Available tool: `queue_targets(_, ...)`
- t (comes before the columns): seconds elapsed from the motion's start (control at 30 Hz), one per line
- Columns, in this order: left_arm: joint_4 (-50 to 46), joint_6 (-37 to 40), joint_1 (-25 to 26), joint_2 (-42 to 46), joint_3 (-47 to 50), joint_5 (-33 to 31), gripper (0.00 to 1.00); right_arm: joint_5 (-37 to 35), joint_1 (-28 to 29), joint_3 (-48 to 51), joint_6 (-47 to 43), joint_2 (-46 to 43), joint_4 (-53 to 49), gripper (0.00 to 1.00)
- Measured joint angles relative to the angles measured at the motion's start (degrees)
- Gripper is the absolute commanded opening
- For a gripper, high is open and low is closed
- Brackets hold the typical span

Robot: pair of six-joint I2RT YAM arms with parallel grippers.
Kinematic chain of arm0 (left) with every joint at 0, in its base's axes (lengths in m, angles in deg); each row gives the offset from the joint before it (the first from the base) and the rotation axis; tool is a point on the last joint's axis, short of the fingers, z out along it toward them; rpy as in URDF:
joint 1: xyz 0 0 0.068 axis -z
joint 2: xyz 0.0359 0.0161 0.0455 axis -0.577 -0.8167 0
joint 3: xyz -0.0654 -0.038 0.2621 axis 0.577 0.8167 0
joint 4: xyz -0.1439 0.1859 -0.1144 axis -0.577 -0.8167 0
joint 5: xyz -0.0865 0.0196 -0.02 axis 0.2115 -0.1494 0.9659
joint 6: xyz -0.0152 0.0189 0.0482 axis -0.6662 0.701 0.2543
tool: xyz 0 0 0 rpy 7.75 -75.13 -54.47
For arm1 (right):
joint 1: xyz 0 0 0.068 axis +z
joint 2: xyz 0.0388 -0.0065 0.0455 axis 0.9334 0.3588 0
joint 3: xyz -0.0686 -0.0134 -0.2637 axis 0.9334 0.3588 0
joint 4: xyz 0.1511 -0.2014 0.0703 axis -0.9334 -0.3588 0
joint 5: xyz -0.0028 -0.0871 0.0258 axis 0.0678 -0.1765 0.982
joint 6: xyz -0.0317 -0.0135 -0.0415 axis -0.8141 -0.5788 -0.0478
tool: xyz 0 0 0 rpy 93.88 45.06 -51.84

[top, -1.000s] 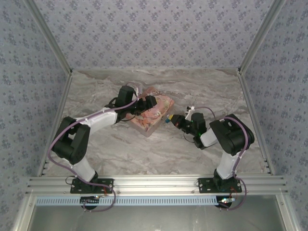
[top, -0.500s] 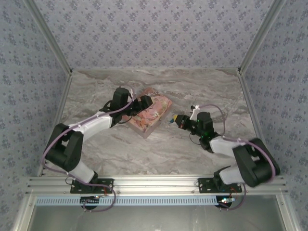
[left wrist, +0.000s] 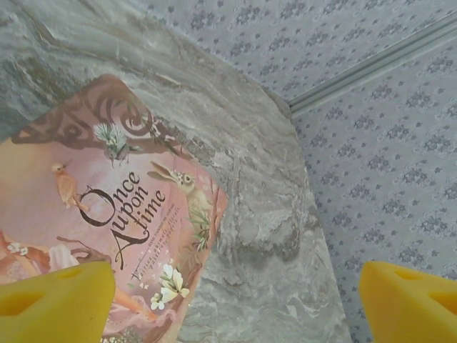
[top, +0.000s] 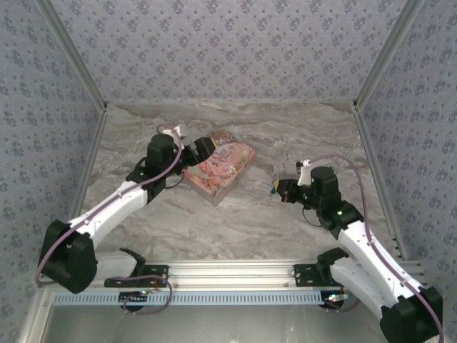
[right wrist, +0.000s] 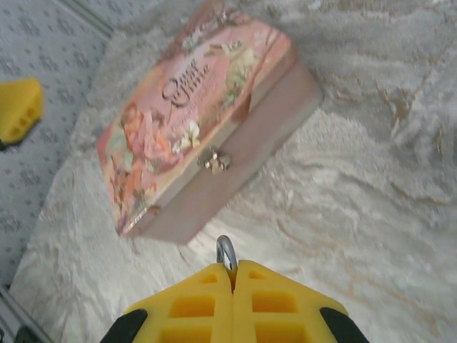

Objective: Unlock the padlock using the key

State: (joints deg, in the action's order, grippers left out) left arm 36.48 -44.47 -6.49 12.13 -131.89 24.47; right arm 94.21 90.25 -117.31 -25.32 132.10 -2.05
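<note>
Right gripper (right wrist: 233,275) clamped on padlock (right wrist: 226,251), shackle poking far-left toward pink tin (right wrist: 187,136); left gripper (left wrist: 235,300) gapes wide over tin, holding nothing.

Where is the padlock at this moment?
The padlock is clamped in the right pincer, its silvery shackle sticking out toward the pink tin, which lies to its left in the top view.
</note>
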Motion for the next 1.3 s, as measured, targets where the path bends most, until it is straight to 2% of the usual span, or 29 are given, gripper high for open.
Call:
queue_targets(0.2, -3.0, 2.1, -0.1, 4.5, 0.2, -3.0, 0.89, 0.6, 0.0, -2.8, -2.8, 0.1, -15.6, 0.00)
queue_targets(0.37, -4.2, 2.9, -0.3, 5.1, 0.8, -4.0, 0.89, 1.4, 0.3, -0.6, -2.7, 2.5, -19.0, 0.00)
queue_targets(0.63, -5.5, 2.9, -0.5, 5.1, 1.8, -4.0, 0.89, 2.2, 3.4, 2.6, -2.1, 11.6, -16.0, 0.00)
queue_targets(0.93, -5.5, 2.9, -0.7, 5.1, 1.9, -4.0, 0.89, 2.1, 8.0, 2.6, -1.9, 19.0, -9.7, 0.01)
queue_targets(1.3, -5.5, 2.9, -0.8, 5.0, 1.9, -3.8, 0.89, 2.0, 10.5, 2.6, -0.4, 25.8, -2.5, 0.02)
